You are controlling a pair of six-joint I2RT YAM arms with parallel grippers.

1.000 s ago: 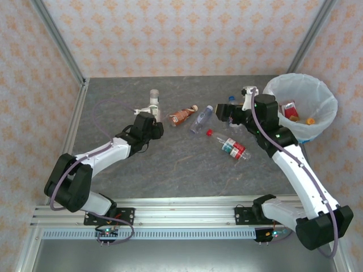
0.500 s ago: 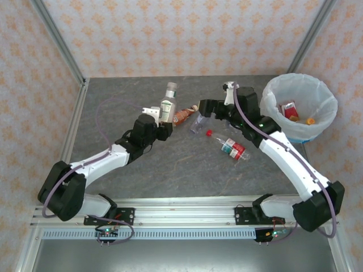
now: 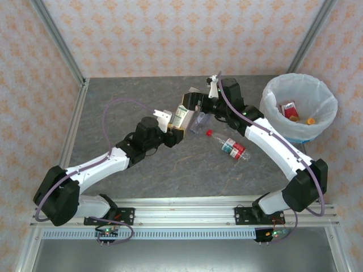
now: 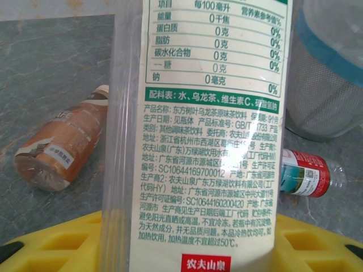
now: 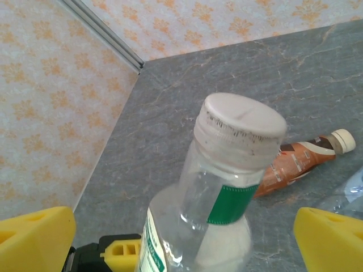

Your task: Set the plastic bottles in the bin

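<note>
While the left gripper (image 3: 172, 127) clenched the clear bottle (image 3: 182, 115), a squared, flat-sided one with a glossy label, above the mottled grey table's (image 3: 170, 175) middle, the right gripper (image 3: 191, 107) hung spread around its ribbed white cap (image 5: 241, 133), the round bag-lined bin (image 3: 326, 96) far right.

Our left arm (image 3: 96, 161) stretches diagonally toward the middle, and the left gripper (image 3: 173, 126) is clamped on the lower body of a bottle (image 3: 182, 114) (yellow pads (image 4: 51, 249) either side of it). Our right arm (image 3: 278, 148) reaches across from the right. The right gripper (image 3: 194, 103) is spread wide, one yellow pad (image 5: 34, 235) well clear on each side of the cap.
</note>
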